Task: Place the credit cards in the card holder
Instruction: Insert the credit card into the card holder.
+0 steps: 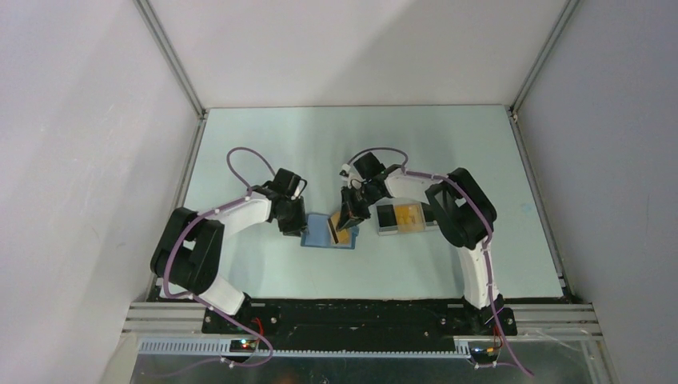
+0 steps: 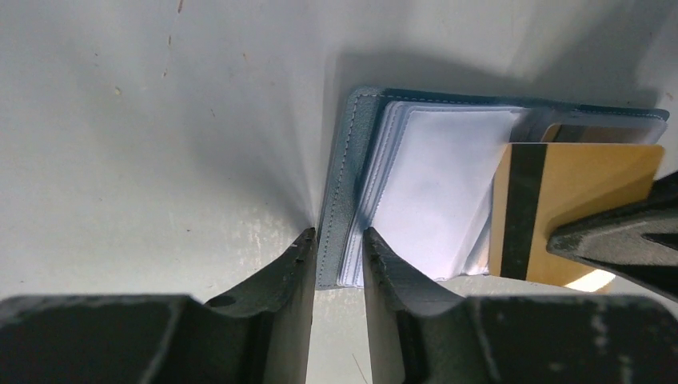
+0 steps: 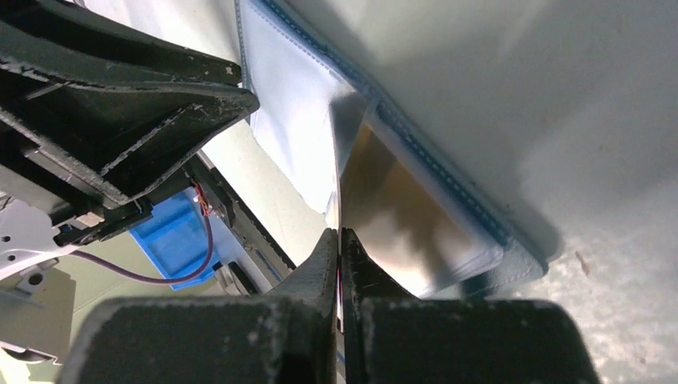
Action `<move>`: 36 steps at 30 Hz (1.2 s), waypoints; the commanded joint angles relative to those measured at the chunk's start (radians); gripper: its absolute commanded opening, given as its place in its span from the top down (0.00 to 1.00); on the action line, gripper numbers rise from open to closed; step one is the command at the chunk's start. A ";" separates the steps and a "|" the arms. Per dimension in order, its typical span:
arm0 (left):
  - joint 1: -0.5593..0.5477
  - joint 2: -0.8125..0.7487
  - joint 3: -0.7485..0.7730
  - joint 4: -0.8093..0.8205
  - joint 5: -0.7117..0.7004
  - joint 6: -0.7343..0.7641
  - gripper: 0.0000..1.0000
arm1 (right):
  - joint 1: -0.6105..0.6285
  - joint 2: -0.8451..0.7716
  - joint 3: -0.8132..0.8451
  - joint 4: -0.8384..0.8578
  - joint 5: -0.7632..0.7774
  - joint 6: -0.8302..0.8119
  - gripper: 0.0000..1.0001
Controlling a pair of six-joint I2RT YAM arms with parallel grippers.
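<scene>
right pincer (image 3: 339,244) pinches card (image 2: 588,204) at holder (image 2: 340,200) edge.

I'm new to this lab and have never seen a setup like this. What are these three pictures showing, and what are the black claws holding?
These are two robot arms bolted at the near edge of a pale table. The wide picture comes from a fixed camera above and behind them. The other two come from small cameras on each wrist, so the dark shapes at the bottom are that arm's own fingers.

The left gripper is partly open at the edge of the blue card holder, an open wallet with clear inner pockets. The right gripper is shut on a yellow-orange credit card with a dark stripe, holding it at one of the pockets.

Beside the right arm lies a clear tray with more cards in it.
</scene>
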 commanded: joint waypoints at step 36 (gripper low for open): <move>-0.012 0.033 0.007 -0.001 -0.005 0.027 0.69 | 0.014 0.061 -0.077 0.384 0.057 0.171 1.00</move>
